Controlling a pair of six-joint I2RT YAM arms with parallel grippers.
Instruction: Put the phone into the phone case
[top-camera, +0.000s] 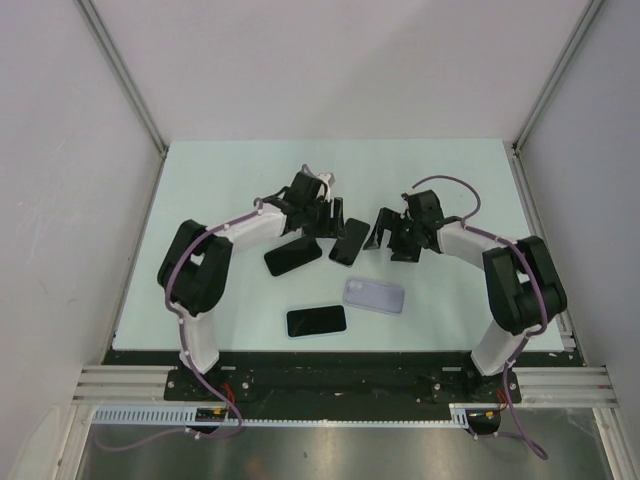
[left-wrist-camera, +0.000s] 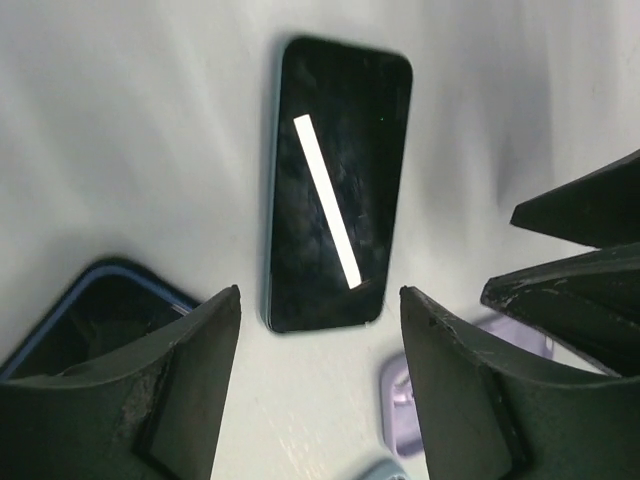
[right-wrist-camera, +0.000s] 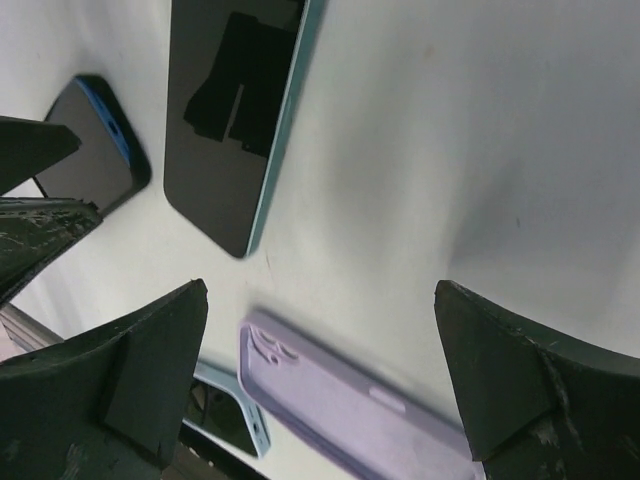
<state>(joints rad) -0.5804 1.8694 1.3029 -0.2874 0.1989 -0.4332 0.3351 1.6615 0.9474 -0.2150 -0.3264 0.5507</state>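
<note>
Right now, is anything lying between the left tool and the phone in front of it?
Nothing visible does. The left tool stands open above the phone, whose screen is bare; the blue-rimmed case lies off to one side.

You have four flat things on the desk (top-camera: 220, 180): two phones with dark screens and pale blue edges, the far phone (top-camera: 349, 241) and the near phone (top-camera: 316, 321); one lilac phone case (top-camera: 374, 295); and one dark, blue-rimmed piece (top-camera: 293, 256), phone or case, unclear.
</note>
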